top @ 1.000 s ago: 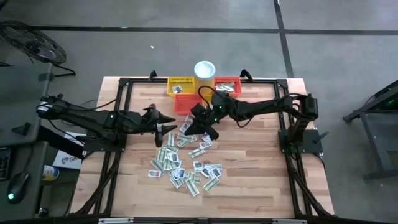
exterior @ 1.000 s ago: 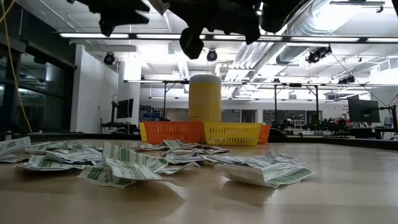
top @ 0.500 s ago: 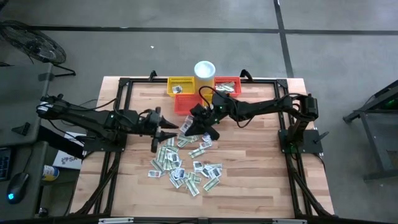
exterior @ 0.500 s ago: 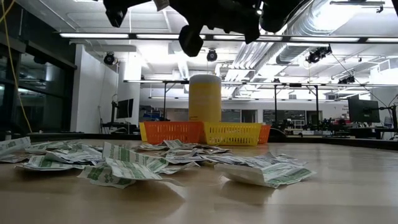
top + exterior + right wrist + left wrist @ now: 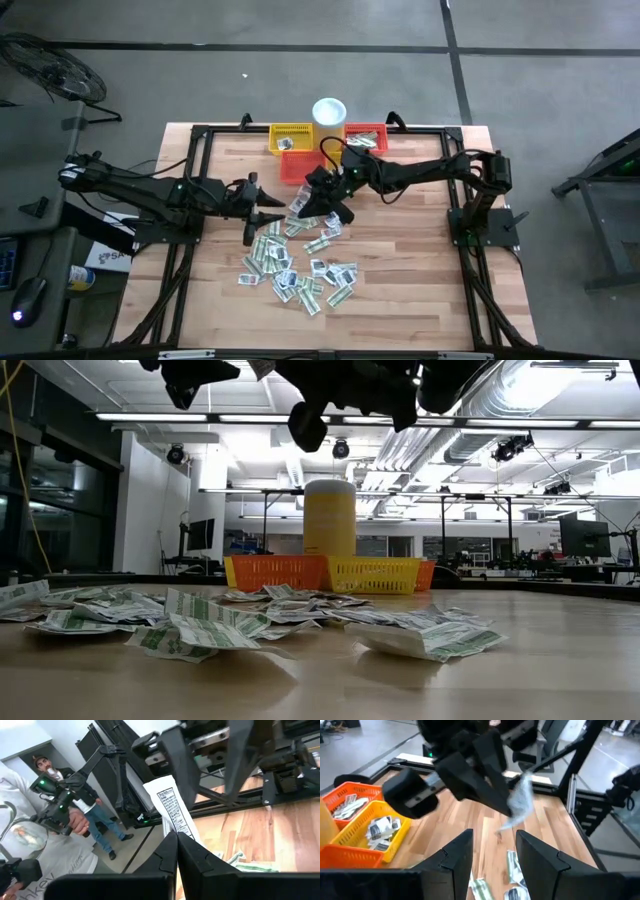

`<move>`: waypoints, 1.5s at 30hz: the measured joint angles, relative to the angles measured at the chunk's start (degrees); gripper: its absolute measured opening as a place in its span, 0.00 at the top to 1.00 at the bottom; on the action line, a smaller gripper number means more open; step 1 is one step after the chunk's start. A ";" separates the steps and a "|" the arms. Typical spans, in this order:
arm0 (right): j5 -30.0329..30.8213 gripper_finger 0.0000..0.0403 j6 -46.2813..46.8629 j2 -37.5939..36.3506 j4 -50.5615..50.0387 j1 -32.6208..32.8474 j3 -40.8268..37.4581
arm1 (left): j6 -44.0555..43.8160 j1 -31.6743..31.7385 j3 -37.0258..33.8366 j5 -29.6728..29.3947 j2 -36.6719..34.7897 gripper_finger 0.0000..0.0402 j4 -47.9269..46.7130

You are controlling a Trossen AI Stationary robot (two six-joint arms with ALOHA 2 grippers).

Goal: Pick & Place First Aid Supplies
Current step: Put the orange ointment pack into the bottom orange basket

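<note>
Fingers of the right gripper (image 5: 176,837) pinched a packet (image 5: 172,812) above the pile (image 5: 295,260) — left gripper (image 5: 268,205) nearby, spread, empty.

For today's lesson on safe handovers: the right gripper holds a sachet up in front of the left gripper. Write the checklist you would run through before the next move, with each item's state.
1. Right gripper shut on the sachet: ok.
2. Sachet lifted clear of the pile of sachets: ok.
3. Left gripper open to receive: ok.
4. Left gripper's fingers around the sachet: not ok, they stand short of it.
5. Yellow basket and orange baskets unobstructed: ok.
6. Which basket this sachet belongs in: cannot tell.
</note>
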 joint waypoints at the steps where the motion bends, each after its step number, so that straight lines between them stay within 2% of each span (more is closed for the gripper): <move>1: 0.02 1.00 0.00 0.00 0.00 -0.07 0.00 | 0.05 0.02 0.00 0.63 -0.01 0.63 -0.61; 10: 0.16 1.00 -0.37 0.00 0.00 -0.39 0.00 | 2.06 0.02 0.02 -1.35 0.52 0.63 5.63; 18: 0.74 1.00 -0.61 0.00 0.00 -0.42 0.00 | 1.86 0.02 0.02 -1.02 2.45 0.63 6.47; 22: 0.72 1.00 -0.59 0.00 0.00 -0.42 0.00 | 1.46 0.02 0.00 -0.96 2.87 0.70 7.02; 32: 0.91 1.00 -0.50 0.02 -0.04 -0.42 0.00 | 1.35 0.02 0.04 -0.24 2.78 0.98 8.59; 39: 1.61 0.98 -0.03 0.02 -0.04 -0.42 0.00 | 1.23 0.02 0.04 -0.33 2.78 0.99 8.61; 45: 3.18 0.87 0.95 -0.12 -0.65 -1.21 0.00 | 0.90 0.02 0.04 -2.74 2.78 1.00 8.58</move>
